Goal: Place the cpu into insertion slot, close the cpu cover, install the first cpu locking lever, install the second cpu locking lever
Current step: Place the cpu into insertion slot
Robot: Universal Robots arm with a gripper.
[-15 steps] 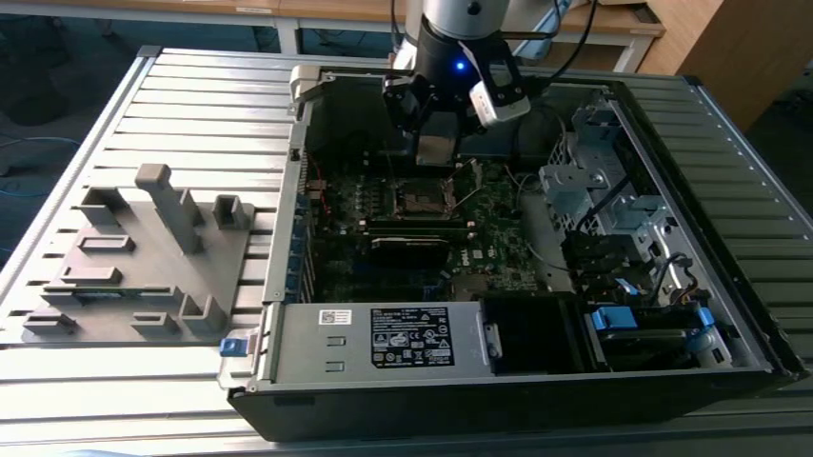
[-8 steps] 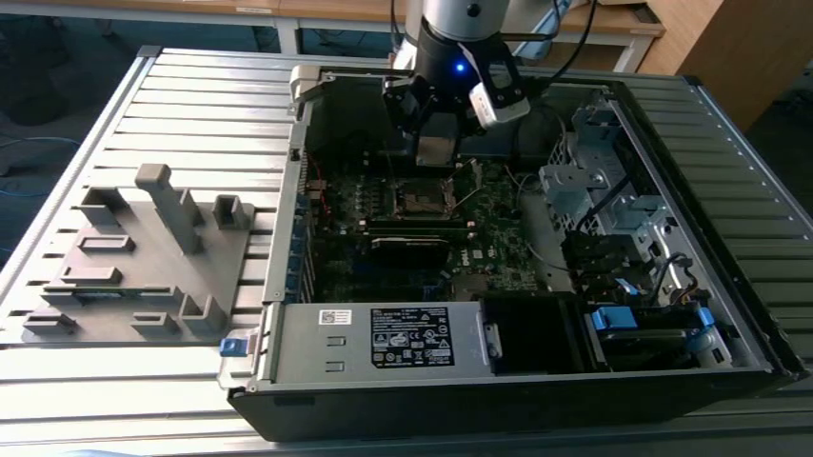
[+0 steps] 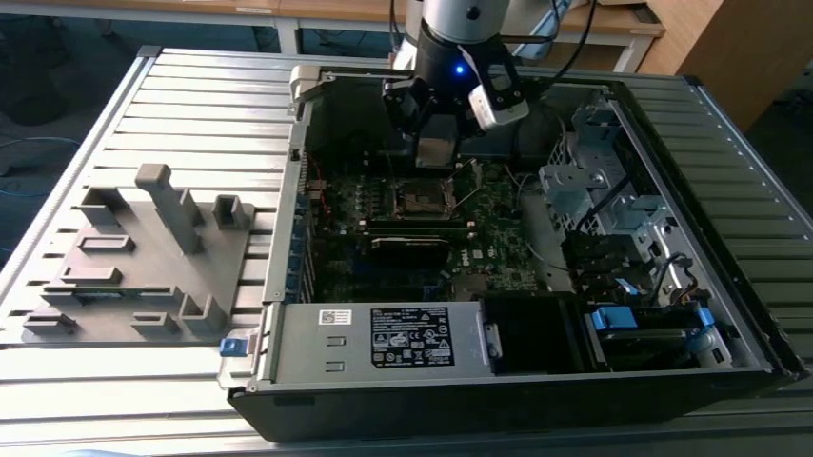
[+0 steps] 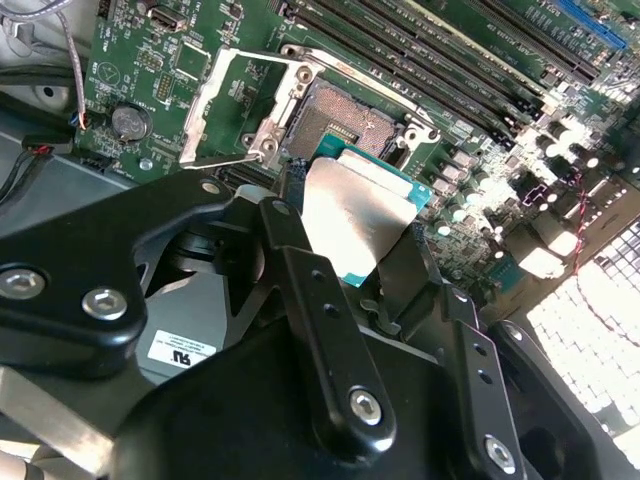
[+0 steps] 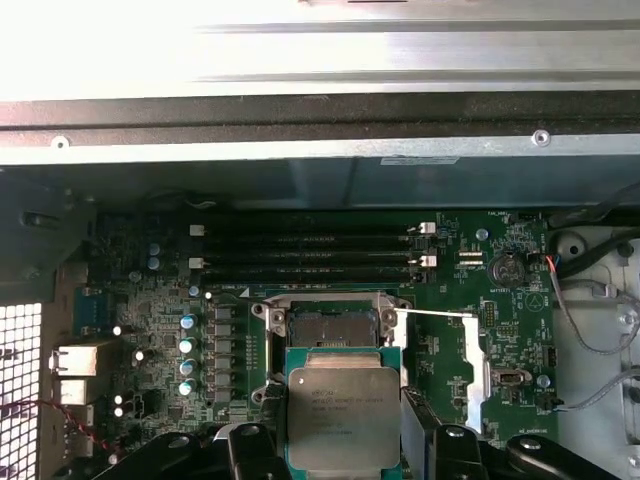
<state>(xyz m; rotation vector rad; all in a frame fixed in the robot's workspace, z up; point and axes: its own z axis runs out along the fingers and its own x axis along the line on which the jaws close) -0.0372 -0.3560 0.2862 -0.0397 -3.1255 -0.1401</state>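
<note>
My gripper (image 3: pixel 435 148) hangs inside the open computer case, just above the motherboard. It is shut on the cpu (image 4: pixel 352 215), a thin square chip with a silvery face and green edge, held by two opposite edges between the black fingers (image 4: pixel 290 260). The insertion slot (image 4: pixel 345 120) lies bare a short way beyond the chip, dark in the centre with a silvery rim. In the first wrist view the cpu (image 5: pixel 343 415) overlaps the near edge of the insertion slot (image 5: pixel 332 325) and stands apart from it. The cpu cover (image 4: pixel 225 105) is swung open beside the slot. I can tell a locking lever from the rim.
Long memory slots (image 5: pixel 310 250) run beside the slot, and a row of capacitors (image 5: pixel 186 350) stands on another side. The case wall (image 5: pixel 320 150) rises beyond them. A power supply (image 3: pixel 406 335) and drive cage (image 3: pixel 597 190) crowd the case. A grey fixture (image 3: pixel 147 257) sits at the exterior view's left.
</note>
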